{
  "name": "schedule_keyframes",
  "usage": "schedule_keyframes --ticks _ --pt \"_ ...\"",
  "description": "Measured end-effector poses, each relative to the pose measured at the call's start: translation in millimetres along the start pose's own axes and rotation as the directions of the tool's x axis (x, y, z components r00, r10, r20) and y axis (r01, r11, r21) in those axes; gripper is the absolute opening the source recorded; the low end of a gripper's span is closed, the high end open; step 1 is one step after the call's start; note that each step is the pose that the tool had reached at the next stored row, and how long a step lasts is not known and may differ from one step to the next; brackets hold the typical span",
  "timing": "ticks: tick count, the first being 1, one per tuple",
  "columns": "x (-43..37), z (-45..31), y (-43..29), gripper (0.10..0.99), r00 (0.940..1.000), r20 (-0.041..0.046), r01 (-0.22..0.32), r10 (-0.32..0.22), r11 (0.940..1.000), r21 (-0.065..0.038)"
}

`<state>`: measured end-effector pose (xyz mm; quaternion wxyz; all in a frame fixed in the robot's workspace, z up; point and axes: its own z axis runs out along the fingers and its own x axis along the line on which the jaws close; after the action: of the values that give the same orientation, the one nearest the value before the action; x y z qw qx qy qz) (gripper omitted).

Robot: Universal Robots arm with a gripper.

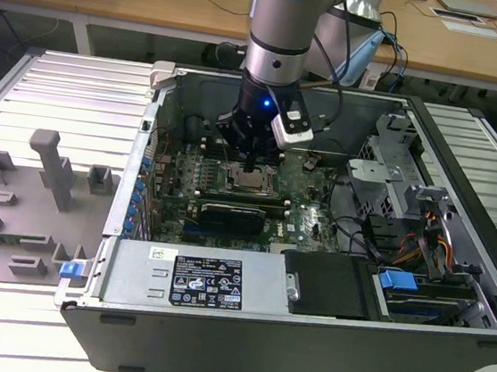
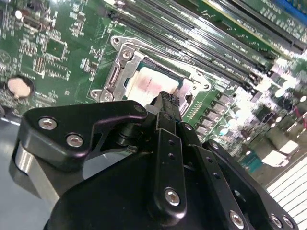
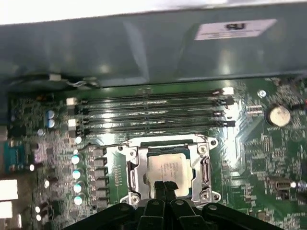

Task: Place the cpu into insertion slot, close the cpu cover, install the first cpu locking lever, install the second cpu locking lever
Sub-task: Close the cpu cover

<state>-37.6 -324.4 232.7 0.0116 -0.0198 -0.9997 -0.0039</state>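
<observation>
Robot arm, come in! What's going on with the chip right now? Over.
Gripper fingers shut, tips over the cpu edge. Chip seated, cpu cover down around it. Nothing blocking.

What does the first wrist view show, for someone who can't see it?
A small square silvery-grey chip lies on a green circuit board, with a thin silver metal frame around it. The black tool, fingers shut together, is right at the chip's edge. Long narrow black slots run alongside.

cpu (image 3: 168,167): we find it in the insertion slot (image 3: 144,171), the cpu cover (image 3: 132,168) around it
end effector (image 3: 164,186): above the cpu
</observation>
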Motion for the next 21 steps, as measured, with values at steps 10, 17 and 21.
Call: schedule_keyframes --ticks 10,17,21 --pt "3.9 3.5 -0.2 0.106 0.9947 0.0686 0.078 -0.077 0.9968 -0.019" --pt "12.8 10.4 -1.2 0.106 0.9905 0.0683 0.121 -0.119 0.9925 -0.021" --pt "12.9 10.6 -2.8 0.106 0.9905 0.0683 0.121 -0.119 0.9924 -0.021"
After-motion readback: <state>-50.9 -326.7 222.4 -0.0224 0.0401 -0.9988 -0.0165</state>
